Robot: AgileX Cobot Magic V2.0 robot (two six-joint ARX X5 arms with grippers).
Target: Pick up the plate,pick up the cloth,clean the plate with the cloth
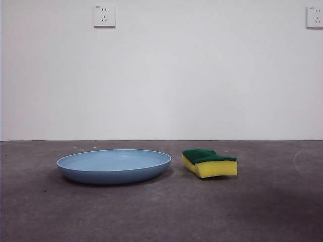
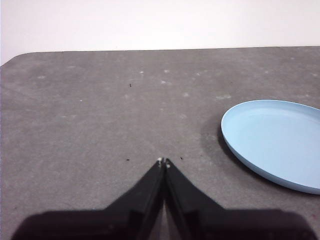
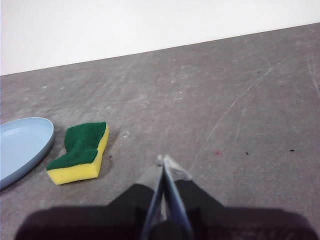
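Note:
The light-blue plate [image 1: 114, 165] lies flat on the grey table, left of centre in the front view. The cloth, a yellow sponge with a green scouring top [image 1: 209, 163], lies just right of it, a small gap apart. My left gripper [image 2: 164, 162] is shut and empty, hovering over bare table with the plate [image 2: 275, 142] off to its side. My right gripper [image 3: 163, 161] is shut and empty, with the sponge [image 3: 81, 152] and the plate's edge [image 3: 22, 147] apart from it to the side. Neither arm shows in the front view.
A grey table [image 1: 161, 212] runs back to a white wall with two power sockets [image 1: 104, 15]. The table's rounded corner [image 2: 20, 57] shows in the left wrist view.

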